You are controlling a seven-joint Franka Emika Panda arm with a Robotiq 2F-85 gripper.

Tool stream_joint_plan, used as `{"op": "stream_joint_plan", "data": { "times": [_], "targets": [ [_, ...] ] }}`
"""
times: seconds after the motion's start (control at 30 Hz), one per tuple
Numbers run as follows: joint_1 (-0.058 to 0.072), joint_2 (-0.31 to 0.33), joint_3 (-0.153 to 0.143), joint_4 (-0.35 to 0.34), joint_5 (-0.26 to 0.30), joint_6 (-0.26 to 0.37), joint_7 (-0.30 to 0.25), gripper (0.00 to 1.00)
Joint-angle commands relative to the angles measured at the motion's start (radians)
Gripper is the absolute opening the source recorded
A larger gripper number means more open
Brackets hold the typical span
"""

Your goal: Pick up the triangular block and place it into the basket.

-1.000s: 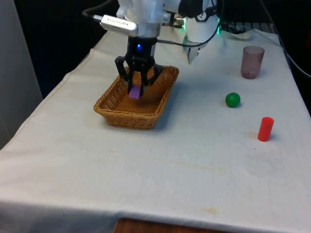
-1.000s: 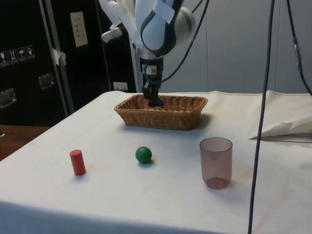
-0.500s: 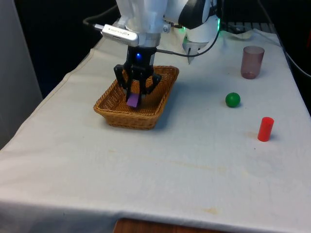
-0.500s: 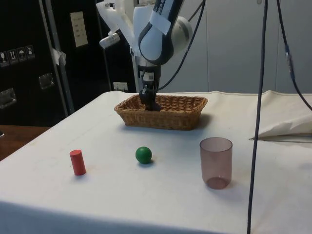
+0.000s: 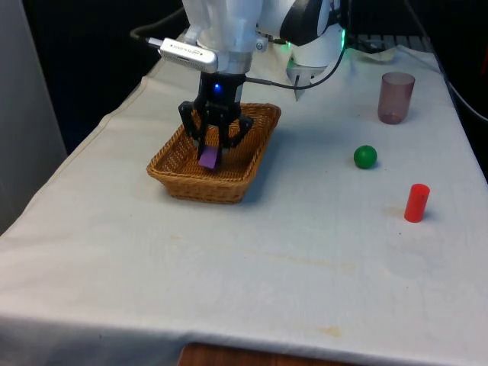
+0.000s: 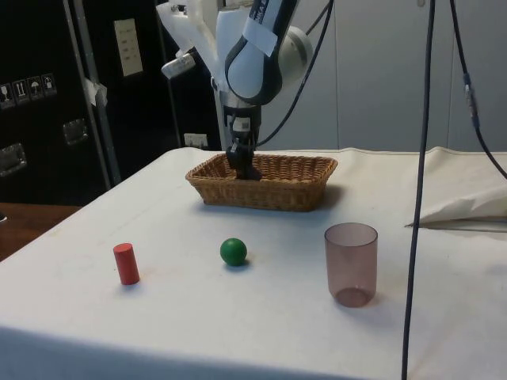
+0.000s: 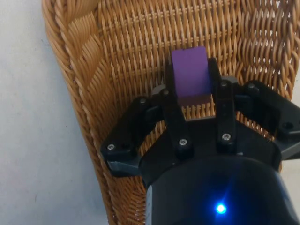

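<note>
Inside basket [image 5: 183, 177] | end effector [image 5: 210, 150] grips purple block [image 5: 208, 157] | green ball [image 5: 365, 156] well apart

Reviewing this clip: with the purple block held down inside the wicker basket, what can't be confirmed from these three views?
- Whether the purple block touches the floor of the woven wicker basket: the front view's near rim and the black two-finger hand cover its lower end.
- The block in the side view: the basket wall hides it.
- The block's triangular shape: the fingers cover its sides in the wrist view.

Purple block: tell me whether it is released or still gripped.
Gripped. The claw is shut on the purple block, holding it inside the basket.
</note>
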Motion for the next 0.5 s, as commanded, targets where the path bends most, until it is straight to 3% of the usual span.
{"op": "stream_joint_plan", "data": {
  "times": [0.0,0.03,0.13,0.17,0.43,0.47],
  "targets": [
    [0.000,0.001,0.001,0.002,0.001,-0.001,0.001,0.34],
    [0.000,0.002,0.000,0.002,0.001,-0.001,0.001,0.34],
    [0.000,0.000,0.000,0.001,0.000,0.000,0.000,0.51],
    [0.000,0.002,0.000,0.003,0.001,-0.001,0.001,0.51],
    [0.000,0.000,0.000,0.001,0.000,0.000,0.000,0.93],
    [0.000,0.003,0.000,0.004,0.001,-0.002,0.002,0.93]
  ]
}}
